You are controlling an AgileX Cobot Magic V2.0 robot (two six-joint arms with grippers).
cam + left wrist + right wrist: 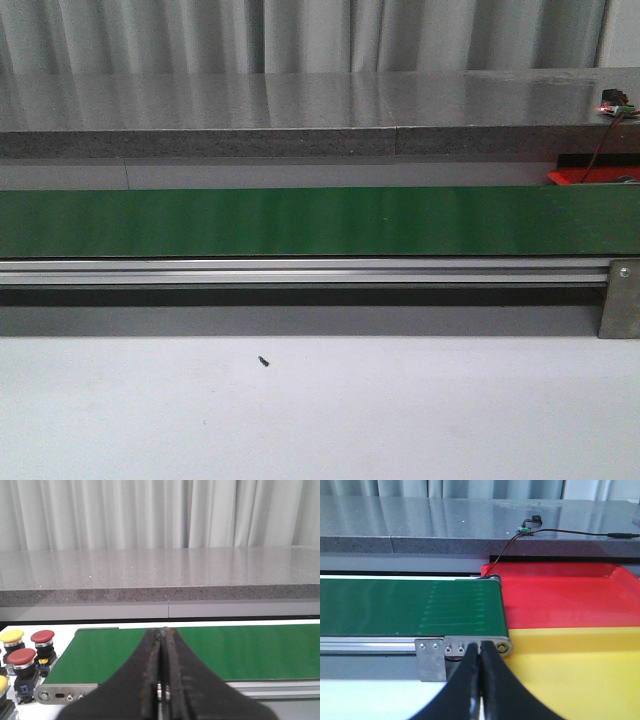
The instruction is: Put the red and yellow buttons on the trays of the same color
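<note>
Only partly seen | red tray (572, 177) sliver, belt-hidden | yellow tray (580, 675) cropped

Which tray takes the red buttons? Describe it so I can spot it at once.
Follow the green belt to its roller end in the right wrist view. Two flat trays lie just past it; the red tray is the one next to the grey counter, with the yellow tray on its other side.

Belt (300, 222) spans the table; stone ledge (300, 110) behind.
Buttons (22, 657) off its 9 o'clock end, trays (570, 600) at 3 o'clock.
</note>
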